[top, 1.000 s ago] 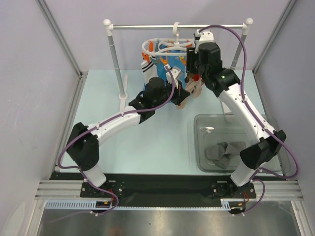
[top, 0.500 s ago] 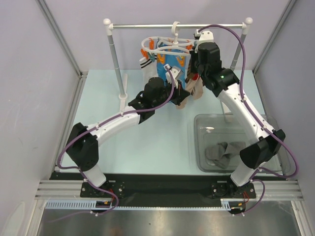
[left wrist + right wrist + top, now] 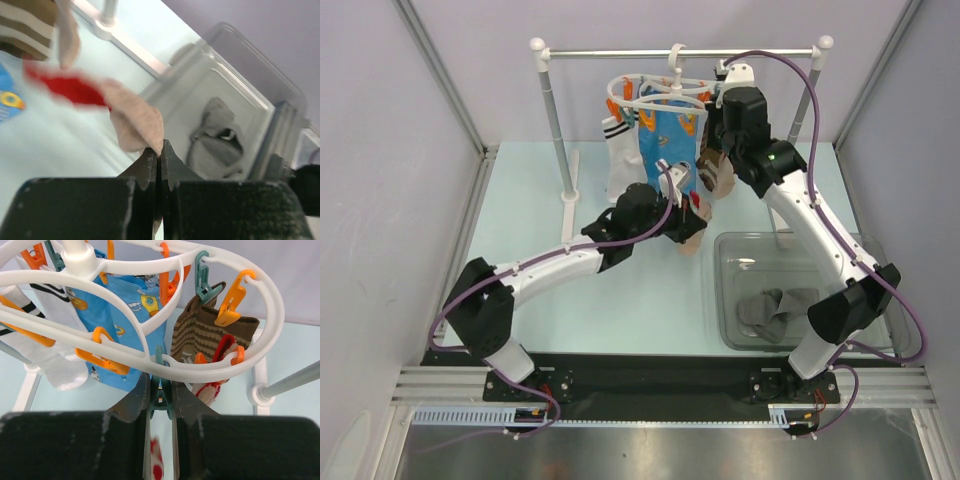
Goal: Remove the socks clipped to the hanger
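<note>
Above the table, top view: hanger hung by its hook from the rail. White sock, blue cartoon cloth and brown striped sock dangled from it. Left gripper sat below the ring, right gripper at its right side. Grey socks lay in the clear bin.

Left wrist: fingers pressed together on the tip of the beige sock; its red mark was blurred. Bin beyond.

Right wrist: fingers clamped on a teal clip just under the ring; brown striped sock close behind.
</note>
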Tool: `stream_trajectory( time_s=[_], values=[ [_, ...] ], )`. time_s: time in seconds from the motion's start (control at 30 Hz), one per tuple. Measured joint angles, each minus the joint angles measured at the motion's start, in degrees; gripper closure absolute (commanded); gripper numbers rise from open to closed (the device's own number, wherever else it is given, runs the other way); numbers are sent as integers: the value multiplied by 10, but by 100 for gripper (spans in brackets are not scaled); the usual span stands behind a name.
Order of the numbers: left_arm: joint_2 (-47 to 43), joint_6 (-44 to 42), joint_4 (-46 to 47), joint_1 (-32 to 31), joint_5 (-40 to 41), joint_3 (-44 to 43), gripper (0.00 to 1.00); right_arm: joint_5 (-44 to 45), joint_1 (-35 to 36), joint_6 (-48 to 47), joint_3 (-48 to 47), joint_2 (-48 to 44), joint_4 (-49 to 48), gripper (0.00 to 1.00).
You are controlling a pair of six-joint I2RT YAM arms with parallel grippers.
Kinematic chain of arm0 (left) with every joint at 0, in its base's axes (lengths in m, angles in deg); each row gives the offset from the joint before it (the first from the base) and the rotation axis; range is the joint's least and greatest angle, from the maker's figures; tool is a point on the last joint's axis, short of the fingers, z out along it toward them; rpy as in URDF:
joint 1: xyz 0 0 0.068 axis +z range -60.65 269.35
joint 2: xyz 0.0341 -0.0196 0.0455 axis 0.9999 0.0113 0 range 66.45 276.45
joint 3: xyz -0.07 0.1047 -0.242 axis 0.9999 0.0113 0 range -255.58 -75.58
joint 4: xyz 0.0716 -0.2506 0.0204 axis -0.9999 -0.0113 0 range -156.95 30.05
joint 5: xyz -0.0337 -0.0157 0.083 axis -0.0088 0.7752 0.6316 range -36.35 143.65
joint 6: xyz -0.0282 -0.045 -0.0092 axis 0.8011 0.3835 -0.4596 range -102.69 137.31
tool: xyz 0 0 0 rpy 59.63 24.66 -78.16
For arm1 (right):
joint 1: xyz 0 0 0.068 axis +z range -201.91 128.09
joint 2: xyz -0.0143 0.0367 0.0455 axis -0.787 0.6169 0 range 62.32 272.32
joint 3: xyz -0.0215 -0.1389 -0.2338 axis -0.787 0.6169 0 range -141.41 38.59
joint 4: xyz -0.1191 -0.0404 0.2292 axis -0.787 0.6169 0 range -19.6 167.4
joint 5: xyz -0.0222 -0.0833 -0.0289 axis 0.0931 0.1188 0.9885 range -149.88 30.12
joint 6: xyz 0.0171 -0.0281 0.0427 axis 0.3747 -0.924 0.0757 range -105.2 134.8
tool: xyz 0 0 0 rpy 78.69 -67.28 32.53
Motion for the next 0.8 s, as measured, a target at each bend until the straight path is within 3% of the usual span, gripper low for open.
stream_trajectory(
  time_s=[0.13,0.17,0.23,0.57,0.63,0.8],
  values=[
    [-4,37,14,-29,-15,10,100,-12,-2,14,4,-2,0,82],
    [-5,49,22,-37,-21,10,100,-19,-5,21,4,-2,0,73],
    [-9,74,43,-53,-30,11,100,-33,-9,30,6,-4,0,66],
    [-12,150,111,-137,-24,10,100,-77,-36,78,68,-72,8,11],
    [-4,156,117,-152,-18,7,100,-85,-44,90,97,-108,12,4],
    [39,165,120,-177,-2,-11,98,-92,-68,112,176,-216,23,0]
  ],
)
